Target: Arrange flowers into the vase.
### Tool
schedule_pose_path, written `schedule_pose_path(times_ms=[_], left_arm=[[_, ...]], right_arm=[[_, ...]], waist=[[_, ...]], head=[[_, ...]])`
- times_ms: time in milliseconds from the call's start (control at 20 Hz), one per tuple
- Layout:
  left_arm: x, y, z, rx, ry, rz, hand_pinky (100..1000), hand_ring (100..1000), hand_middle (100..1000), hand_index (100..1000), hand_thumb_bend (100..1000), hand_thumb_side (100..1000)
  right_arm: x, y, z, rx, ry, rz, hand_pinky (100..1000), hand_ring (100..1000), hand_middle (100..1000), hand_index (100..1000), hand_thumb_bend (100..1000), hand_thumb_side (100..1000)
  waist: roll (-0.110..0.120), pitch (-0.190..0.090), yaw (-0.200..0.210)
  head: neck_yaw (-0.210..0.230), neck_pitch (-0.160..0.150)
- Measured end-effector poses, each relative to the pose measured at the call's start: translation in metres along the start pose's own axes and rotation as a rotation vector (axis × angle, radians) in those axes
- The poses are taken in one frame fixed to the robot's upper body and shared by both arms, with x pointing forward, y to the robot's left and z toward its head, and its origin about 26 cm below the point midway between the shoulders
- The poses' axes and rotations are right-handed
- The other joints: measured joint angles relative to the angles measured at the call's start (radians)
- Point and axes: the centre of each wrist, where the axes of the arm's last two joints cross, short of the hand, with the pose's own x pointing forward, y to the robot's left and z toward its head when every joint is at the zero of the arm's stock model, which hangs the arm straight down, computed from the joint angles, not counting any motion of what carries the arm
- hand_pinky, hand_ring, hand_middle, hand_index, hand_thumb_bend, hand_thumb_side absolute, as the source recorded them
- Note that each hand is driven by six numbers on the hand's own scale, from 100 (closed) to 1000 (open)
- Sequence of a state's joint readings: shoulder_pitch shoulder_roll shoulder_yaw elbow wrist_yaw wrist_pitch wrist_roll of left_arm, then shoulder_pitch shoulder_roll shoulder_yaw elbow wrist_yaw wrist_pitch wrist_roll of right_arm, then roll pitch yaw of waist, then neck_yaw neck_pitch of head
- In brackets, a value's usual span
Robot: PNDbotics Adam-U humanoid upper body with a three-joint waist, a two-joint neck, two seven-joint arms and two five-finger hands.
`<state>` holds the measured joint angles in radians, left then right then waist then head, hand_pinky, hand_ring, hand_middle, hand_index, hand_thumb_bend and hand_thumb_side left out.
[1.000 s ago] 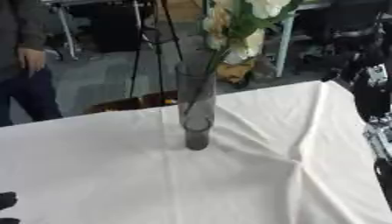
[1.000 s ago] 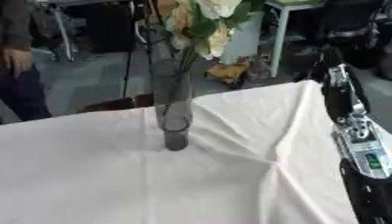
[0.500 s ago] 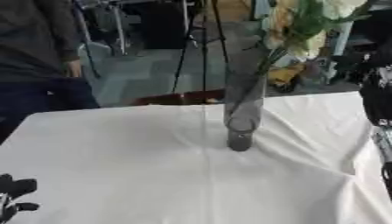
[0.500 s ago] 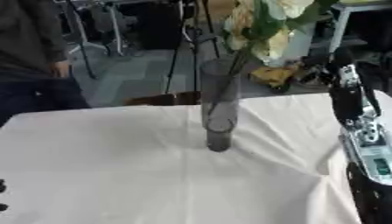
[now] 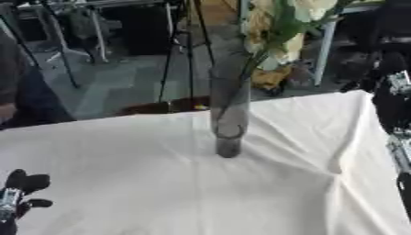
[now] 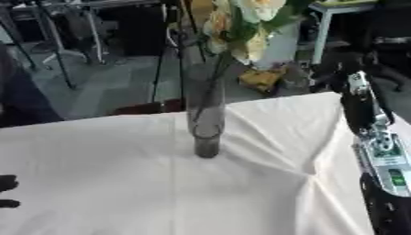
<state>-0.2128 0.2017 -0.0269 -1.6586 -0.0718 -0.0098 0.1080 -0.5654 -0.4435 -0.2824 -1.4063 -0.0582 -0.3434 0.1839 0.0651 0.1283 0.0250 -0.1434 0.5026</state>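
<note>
Several cream flowers (image 5: 277, 27) stand in tall smoky-grey vase (image 5: 229, 114).

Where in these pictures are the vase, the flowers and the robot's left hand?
vase (image 5: 230, 110): left eye view, on the glass wall, mid-height.
flowers (image 5: 265, 23): left eye view, on a pale bloom.
left hand (image 5: 22, 183): left eye view, lower left corner, on a dark finger.

Pale cream and yellow flowers (image 5: 277, 27): heads cut off by the top edge, petals blurred. Tall smoky glass vase (image 5: 230, 114): stems inside indistinct. Left hand (image 5: 20, 193): cropped at the lower left corner, dark fingers (image 5: 25, 181) and part of its silver body show, far left of the vase. Right arm (image 6: 377, 147): runs off the right edge, hand in frame. White cloth-covered tabletop (image 5: 144, 183): near edge cut off.
</note>
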Motion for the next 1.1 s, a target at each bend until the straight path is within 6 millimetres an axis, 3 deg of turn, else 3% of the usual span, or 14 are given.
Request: schedule_pose_path(times_ms=[350, 1100], left_arm=[[0.002, -0.001, -0.003, -0.005, -0.012, -0.002, 591, 781, 714, 686, 366, 1000], [0.005, -0.001, -0.007, -0.006, -0.029, -0.019, 590, 772, 706, 659, 369, 1000]], right_arm=[[-0.005, -0.003, 0.01, -0.012, 0.031, 0.006, 505, 788, 515, 626, 515, 988], [-0.006, 0.0, 0.016, -0.032, 0.043, -0.001, 508, 788, 518, 627, 520, 971]], waist=[[0.002, -0.016, -0.062], [0.001, -0.025, -0.037]], head=[[0.002, 0.01], [0.02, 0.034]])
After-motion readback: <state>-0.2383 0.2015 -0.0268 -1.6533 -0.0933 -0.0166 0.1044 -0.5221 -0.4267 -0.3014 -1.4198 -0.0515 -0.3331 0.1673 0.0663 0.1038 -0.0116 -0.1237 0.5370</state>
